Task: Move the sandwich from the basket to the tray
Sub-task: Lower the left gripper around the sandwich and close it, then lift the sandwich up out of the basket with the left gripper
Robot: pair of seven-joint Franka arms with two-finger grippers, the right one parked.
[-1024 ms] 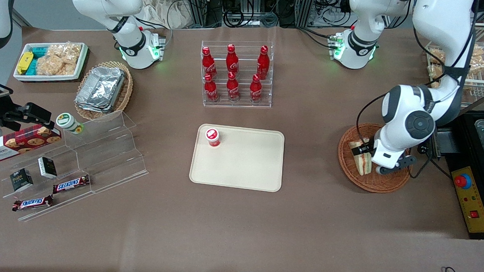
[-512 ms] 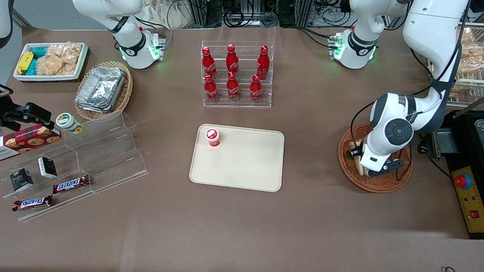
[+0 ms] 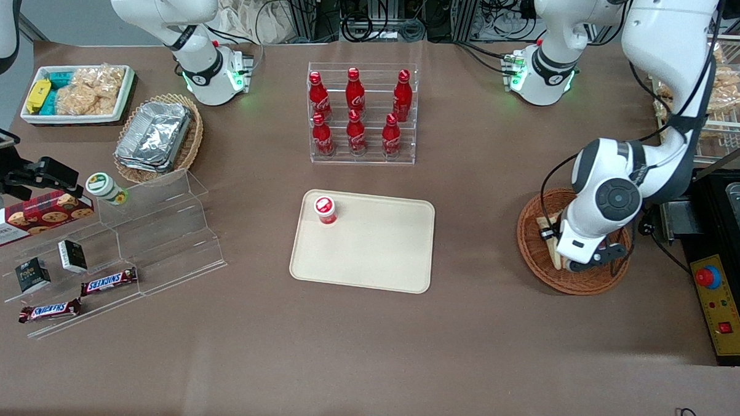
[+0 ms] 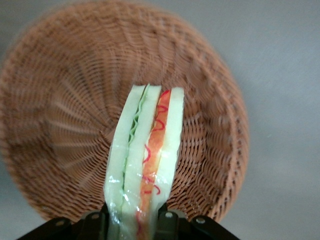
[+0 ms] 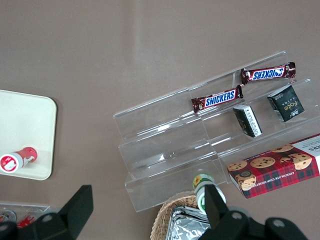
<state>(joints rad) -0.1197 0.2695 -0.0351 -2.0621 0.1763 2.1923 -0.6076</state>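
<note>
Claw (image 4: 134, 220) sits over the basket (image 3: 531, 250), at the working arm's end of the table (image 3: 464, 334). Fingers (image 4: 167, 220) are pressed against both bread faces of the sandwich (image 4: 145, 165): a pinch at one end of the wedge, wrapper crinkled at the contact.

Sandwich position: within the basket's outline, held on edge, red-orange and green filling stripe facing the wrist camera. In the wrist view the weave (image 4: 65, 125) under it looks soft and set back, so it is probably raised a little off the basket floor; actual contact cannot be confirmed. In the front view only a pale sliver of sandwich (image 3: 555, 259) shows beside the wrist housing.

Key relation: the long axis of the wedge runs straight out from between the fingers, so most of its length overhangs past the grip. Judgement: unsupported end may droop or swing on a sideways carry.

Tray (image 3: 374, 257) lies toward the table's middle, well apart from the basket, bare table between them. A small red-capped bottle (image 3: 325, 209) stands on the tray's corner farthest from the basket and farther from the camera; the rest of the tray is free.

Next move, as judged: lift clear of the basket rim, then traverse toward the parked arm's end, set down on the open tray area
</note>
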